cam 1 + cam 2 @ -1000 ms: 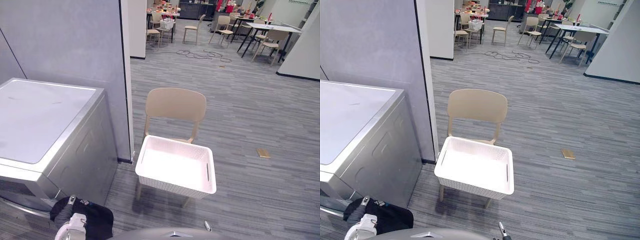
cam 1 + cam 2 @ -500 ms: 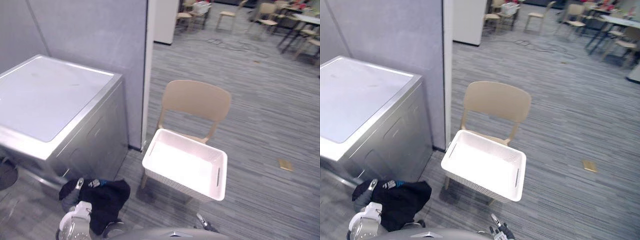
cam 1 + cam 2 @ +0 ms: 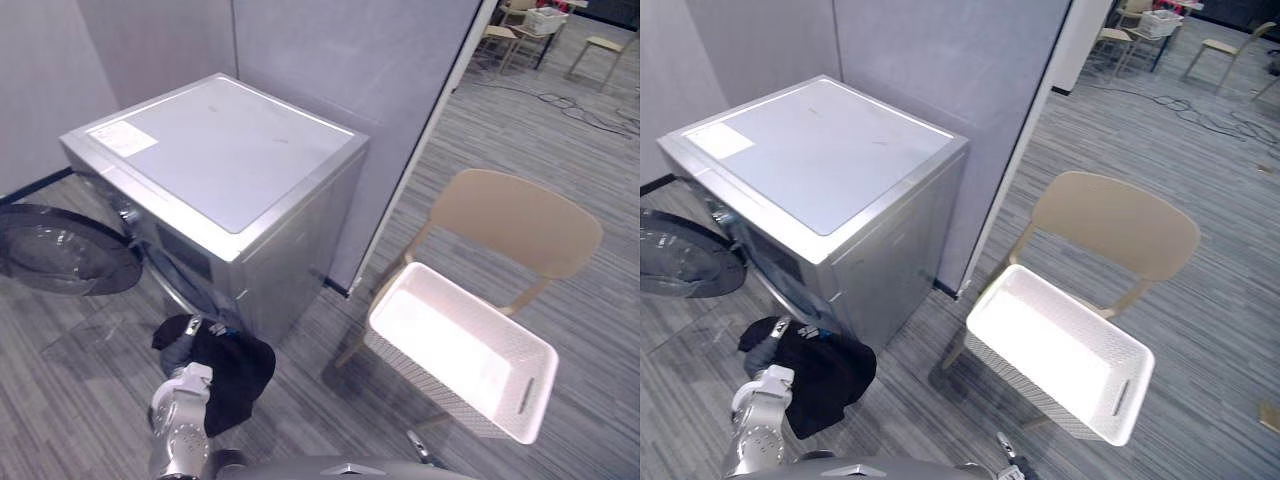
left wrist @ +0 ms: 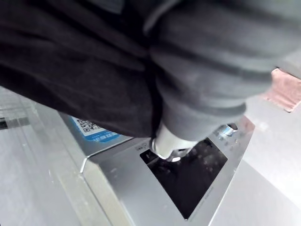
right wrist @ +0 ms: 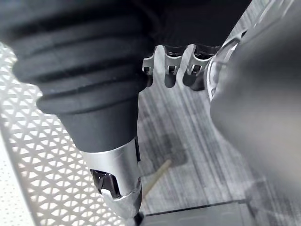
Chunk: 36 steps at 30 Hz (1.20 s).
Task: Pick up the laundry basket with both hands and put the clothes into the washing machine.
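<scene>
My left hand (image 3: 178, 350) hangs low at the front corner of the silver washing machine (image 3: 220, 160), shut on a bundle of dark clothes (image 3: 235, 375) that drapes over it. In the left wrist view the dark cloth (image 4: 84, 70) covers the fingers, and the washer's control panel (image 4: 197, 174) lies just past it. The washer's round door (image 3: 60, 250) stands open at the left. The white laundry basket (image 3: 430, 385) sits on a beige chair (image 3: 525, 220) to the right, with nothing in it. My right hand (image 5: 169, 70) hangs beside the basket's lattice wall (image 5: 28, 165), fingers relaxed and holding nothing.
A grey partition wall (image 3: 350, 60) rises behind the washer, ending in a pale post (image 3: 430, 150) between washer and chair. Far behind are more chairs (image 3: 510, 30) and a cable on the carpet (image 3: 590, 110). Open striped carpet lies in front of the washer.
The camera has swung left and down, bringing the washer's front and open door into view. My left hand still holds the dark clothes, now close to the washer's front corner.
</scene>
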{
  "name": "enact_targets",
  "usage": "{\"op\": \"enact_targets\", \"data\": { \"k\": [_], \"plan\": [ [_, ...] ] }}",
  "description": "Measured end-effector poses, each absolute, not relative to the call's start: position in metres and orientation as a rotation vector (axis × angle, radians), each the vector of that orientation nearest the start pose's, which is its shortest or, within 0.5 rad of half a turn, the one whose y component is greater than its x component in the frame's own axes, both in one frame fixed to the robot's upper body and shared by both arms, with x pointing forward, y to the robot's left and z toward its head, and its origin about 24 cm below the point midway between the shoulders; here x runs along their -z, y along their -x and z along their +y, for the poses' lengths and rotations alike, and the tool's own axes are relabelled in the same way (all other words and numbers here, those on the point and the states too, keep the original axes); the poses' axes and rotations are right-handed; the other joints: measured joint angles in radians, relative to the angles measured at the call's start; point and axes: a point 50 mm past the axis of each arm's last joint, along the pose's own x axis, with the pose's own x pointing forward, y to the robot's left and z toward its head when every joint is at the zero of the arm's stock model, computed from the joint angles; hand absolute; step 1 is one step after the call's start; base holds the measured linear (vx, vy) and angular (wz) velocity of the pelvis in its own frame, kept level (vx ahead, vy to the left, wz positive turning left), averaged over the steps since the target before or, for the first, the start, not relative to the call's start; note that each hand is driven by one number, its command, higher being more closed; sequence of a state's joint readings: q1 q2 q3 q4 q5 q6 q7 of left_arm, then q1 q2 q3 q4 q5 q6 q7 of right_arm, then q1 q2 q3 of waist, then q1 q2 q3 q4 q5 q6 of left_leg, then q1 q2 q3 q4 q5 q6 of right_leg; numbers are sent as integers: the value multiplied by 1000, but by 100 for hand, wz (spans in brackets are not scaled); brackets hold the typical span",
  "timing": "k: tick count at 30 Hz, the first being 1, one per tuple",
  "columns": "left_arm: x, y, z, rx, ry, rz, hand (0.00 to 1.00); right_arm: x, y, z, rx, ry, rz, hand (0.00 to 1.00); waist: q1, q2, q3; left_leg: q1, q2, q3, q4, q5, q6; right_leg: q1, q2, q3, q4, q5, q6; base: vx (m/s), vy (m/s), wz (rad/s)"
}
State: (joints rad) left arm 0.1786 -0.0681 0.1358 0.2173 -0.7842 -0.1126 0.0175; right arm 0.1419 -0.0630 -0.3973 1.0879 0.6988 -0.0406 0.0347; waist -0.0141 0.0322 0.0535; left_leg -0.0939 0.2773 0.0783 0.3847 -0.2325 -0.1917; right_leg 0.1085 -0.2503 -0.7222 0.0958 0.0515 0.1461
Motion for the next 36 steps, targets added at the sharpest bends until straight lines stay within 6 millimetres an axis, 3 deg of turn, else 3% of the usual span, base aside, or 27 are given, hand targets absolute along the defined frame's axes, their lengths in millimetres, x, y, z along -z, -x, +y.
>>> {"op": "enact_targets", "data": {
  "k": [2, 5, 6, 7, 8, 9, 10, 11, 12, 13, 14, 15, 17, 18, 19, 20, 23, 26, 28, 29, 30, 31, 32, 33, 34, 36],
  "plan": [
    [40, -197, 182, -378, 826, 198, 100, 165, -52, -227, 844, -745, 941, 0, 4, -13, -2, -18, -69, 1, -22, 5, 15, -18, -62, -3, 0, 31, 15, -62, 280, 34],
    [37, -198, 180, -345, 814, 193, 100, 163, -50, -235, 862, -727, 931, 0, 16, -13, -6, -80, -161, -16, -21, 6, 60, -50, -152, -22, 25, 69, -1, -146, 335, 50],
    [35, -200, 175, -313, 807, 196, 100, 162, -50, -241, 880, -722, 917, 0, 16, -13, -6, -104, -208, -33, -32, 6, 94, -66, -208, -42, 75, 84, -26, -95, 203, 70],
    [36, -200, 172, -302, 807, 203, 100, 161, -50, -244, 895, -723, 904, 0, 16, -13, -6, -102, -224, -42, -46, 11, 104, -71, -227, -45, 95, 101, -52, -71, 233, 91],
    [37, -198, 166, -273, 806, 222, 100, 160, -45, -247, 923, -720, 897, 0, 15, -10, -9, -89, -247, -63, -78, 31, 119, -71, -257, -51, 136, 145, -124, 0, 233, 64],
    [38, -198, 163, -260, 804, 229, 100, 159, -44, -248, 927, -716, 891, 0, 15, -10, -8, -77, -254, -73, -95, 42, 129, -70, -270, -43, 163, 171, -163, 78, 281, 72],
    [38, -197, 157, -229, 800, 243, 100, 158, -43, -249, 925, -714, 874, 0, 20, -8, -6, -38, -258, -89, -118, 59, 142, -84, -280, 23, 216, 239, -257, 113, 232, 45],
    [39, -195, 156, -225, 796, 251, 100, 157, -46, -245, 915, -727, 860, 0, 21, 3, 0, -19, -253, -112, -125, 68, 157, -117, -263, 120, 279, 232, -262, 142, 193, 36],
    [39, -195, 158, -220, 778, 252, 100, 158, -51, -237, 895, -757, 846, 0, 19, -9, -4, -2, -237, -134, -129, 68, 166, -165, -197, 247, 388, 70, -211, 117, 130, 25],
    [38, -196, 158, -208, 766, 251, 100, 160, -55, -220, 866, -807, 844, 0, 17, -28, -8, 17, -228, -147, -145, 68, 171, -219, -115, 331, 496, -78, -193, 103, 104, 26],
    [38, -196, 156, -202, 765, 254, 100, 161, -57, -212, 850, -828, 843, 0, 11, -39, -9, 26, -228, -153, -156, 69, 175, -242, -77, 355, 542, -138, -183, 74, 43, 37],
    [38, -197, 149, -175, 762, 266, 100, 161, -59, -205, 837, -847, 837, 0, -4, -51, -7, 38, -229, -161, -170, 70, 180, -285, -6, 373, 609, -221, -176, 44, -7, 30],
    [38, -197, 136, -139, 781, 285, 100, 160, -63, -204, 819, -866, 828, 0, -9, -56, -4, 46, -234, -159, -178, 58, 179, -324, 91, 350, 587, -289, -137, 42, -57, 30],
    [38, -198, 133, -136, 789, 285, 100, 159, -62, -203, 816, -869, 828, 0, -15, -59, -5, 46, -235, -156, -175, 53, 177, -321, 118, 351, 533, -293, -124, 72, -117, 50],
    [37, -199, 129, -131, 795, 283, 100, 160, -59, -199, 811, -872, 839, 0, -27, -75, -11, 33, -236, -130, -153, 39, 166, -298, 152, 376, 370, -261, -117, 123, -184, 57],
    [39, -202, 125, -124, 794, 296, 100, 161, -58, -194, 810, -882, 851, 0, -30, -90, -16, 22, -226, -92, -121, 24, 139, -274, 166, 388, 287, -230, -159, 143, -199, 41],
    [40, -203, 121, -120, 790, 318, 100, 156, -67, -201, 821, -883, 798, 0, -27, -55, -23, 54, -171, -24, -152, 33, 105, -223, 218, 381, 213, -212, -160, 234, -138, -6],
    [38, -206, 120, -112, 787, 312, 100, 155, -75, -199, 820, -881, 788, 0, -22, -51, -26, 153, -147, 52, -174, 41, 97, -143, 243, 411, 188, -212, -160, 172, -42, -16],
    [38, -206, 120, -113, 787, 311, 100, 155, -78, -198, 815, -885, 784, 0, -18, -51, -26, 123, -144, 70, -51, 22, 100, -112, 244, 438, 171, -219, -155, 106, 26, -16],
    [38, -207, 120, -111, 787, 311, 100, 154, -79, -199, 814, -884, 780, 0, -21, -45, -20, 43, -128, 70, 147, 4, 88, -91, 244, 445, 151, -236, -161, 51, 52, -4],
    [37, -207, 119, -106, 788, 309, 100, 153, -79, -205, 817, -866, 772, 0, -23, -18, 0, -53, -89, 51, 384, 25, 75, -70, 257, 443, 165, -251, -162, 24, 103, -10],
    [38, -206, 119, -107, 788, 311, 100, 153, -78, -208, 822, -857, 771, 0, -20, -5, 8, -87, -73, 39, 472, 55, 65, -61, 264, 449, 176, -263, -163, 1, 127, -38],
    [40, -202, 122, -126, 790, 319, 100, 153, -74, -212, 829, -845, 776, 0, -8, -4, 20, -127, -55, 24, 604, 136, 63, -40, 269, 484, 200, -289, -171, 52, 158, -54],
    [42, -200, 124, -140, 791, 324, 100, 153, -76, -211, 826, -845, 774, 0, -1, -4, 20, -141, -48, 27, 645, 153, 88, -31, 266, 505, 203, -296, -172, 100, 171, -78],
    [43, -196, 127, -156, 795, 325, 100, 152, -74, -212, 837, -851, 771, 0, 2, -2, 17, -158, -35, 30, 676, 111, 134, -23, 261, 530, 206, -303, -168, 140, 219, -77],
    [45, -194, 131, -176, 795, 324, 100, 154, -74, -210, 838, -853, 784, 0, -2, -16, 16, -191, -1, 25, 601, 40, 169, -41, 246, 589, 211, -310, -157, 148, 225, -82]
  ]
}}
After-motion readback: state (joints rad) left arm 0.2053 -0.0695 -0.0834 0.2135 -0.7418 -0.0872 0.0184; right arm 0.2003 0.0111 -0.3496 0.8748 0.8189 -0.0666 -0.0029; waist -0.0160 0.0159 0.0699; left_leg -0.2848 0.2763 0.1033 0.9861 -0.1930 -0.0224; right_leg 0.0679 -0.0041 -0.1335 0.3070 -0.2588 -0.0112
